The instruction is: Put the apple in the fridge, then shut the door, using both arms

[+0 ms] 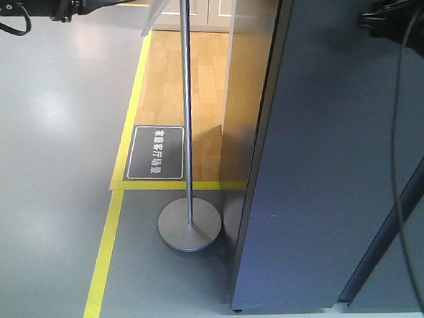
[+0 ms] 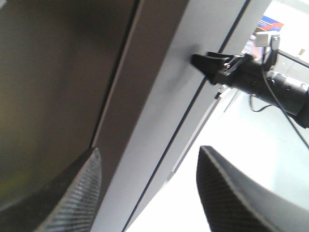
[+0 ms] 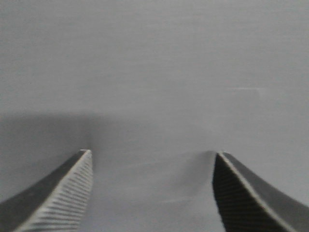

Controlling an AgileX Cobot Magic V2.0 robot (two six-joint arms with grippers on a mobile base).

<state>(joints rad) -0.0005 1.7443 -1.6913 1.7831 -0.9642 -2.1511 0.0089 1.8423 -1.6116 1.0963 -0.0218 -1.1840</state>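
Right hand (image 3: 150, 157) spread, seemingly against door (image 3: 154, 72)

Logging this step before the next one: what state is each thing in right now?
Fridge door: looks shut or nearly so; the front is in view.
Right gripper: open, empty, tips against the door.
Left gripper: open, empty, beside the fridge.
Apple: not in view.

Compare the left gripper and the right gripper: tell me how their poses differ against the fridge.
The right gripper faces a flat grey panel of the fridge head-on, fingertips at or very near it; the left gripper straddles a seam or edge, viewing it at a slant. The left wrist view shows the right gripper's tip at the panel; the right wrist view shows only panel. Both are open and hold nothing.
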